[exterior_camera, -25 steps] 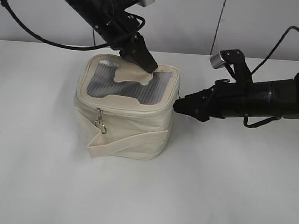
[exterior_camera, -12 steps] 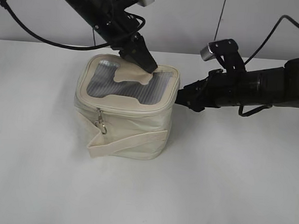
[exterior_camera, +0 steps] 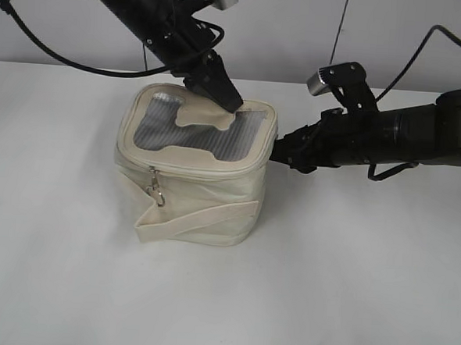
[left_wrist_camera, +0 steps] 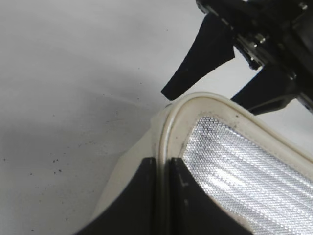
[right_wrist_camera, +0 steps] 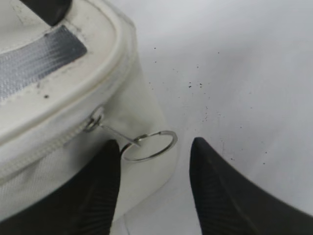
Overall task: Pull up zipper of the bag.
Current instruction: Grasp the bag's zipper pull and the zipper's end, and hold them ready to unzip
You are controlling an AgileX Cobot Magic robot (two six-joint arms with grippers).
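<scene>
The cream bag (exterior_camera: 201,198) stands mid-table, with its grey mesh lid (exterior_camera: 192,129) on top. My left gripper (exterior_camera: 223,98) is at the lid's rear edge. In the left wrist view it (left_wrist_camera: 163,164) is shut on the lid's piped rim (left_wrist_camera: 168,127). My right gripper (exterior_camera: 282,154) is at the bag's right upper corner. In the right wrist view it (right_wrist_camera: 155,147) is open, and the silver ring pull (right_wrist_camera: 149,144) of the zipper (right_wrist_camera: 44,147) lies between its fingers, nearer the left one. A second pull (exterior_camera: 157,190) dangles on the bag's front.
The bag's strap band (exterior_camera: 204,222) wraps the lower front, with a loose end at the left. The white table (exterior_camera: 348,289) extends in front and to both sides. A pale wall (exterior_camera: 302,28) runs behind it. The right arm's open fingers (left_wrist_camera: 215,58) show in the left wrist view.
My right gripper has shifted only slightly at the bag's right corner. My left gripper and the bag have not moved.
</scene>
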